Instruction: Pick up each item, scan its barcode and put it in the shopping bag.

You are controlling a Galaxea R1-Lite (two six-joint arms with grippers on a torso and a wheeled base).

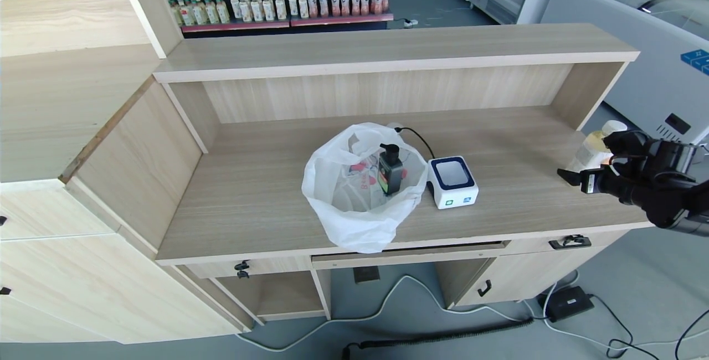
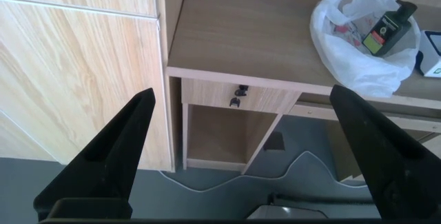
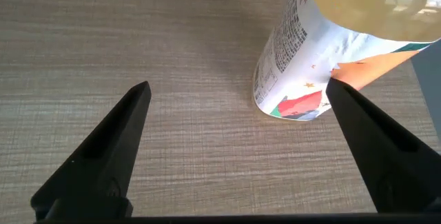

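A: Right, where is the item?
B: Drink bottle point(image 1: 591, 148), upright at the desk's point(image 1: 249, 194) right edge, well apart from the shopping bag point(image 1: 343, 205). The bag sits mid-desk by the front edge. Scanner point(image 1: 452, 181) just beside the bag, on the bottle's side.
A: Grippers?
B: Right gripper point(image 3: 238, 89) level with the bottle, fingers spread wide, nothing held. Bottle stands just beyond the tips, nearer one finger. Left gripper point(image 2: 242, 92) fingers also apart, empty, hanging off the desk's front-left corner.
A: Handling?
B: Judgement only. Looks filled with pale liquid, so moderately heavy. Thin plastic wall, likely gives under a squeeze; glossy label, probably slick. Tall and narrow, so a nudge could tip it. Take it across the labelled mid-body, leaving the barcode uncovered.
A: Bag?
B: Holds a dark pump bottle point(image 1: 390, 169) already.
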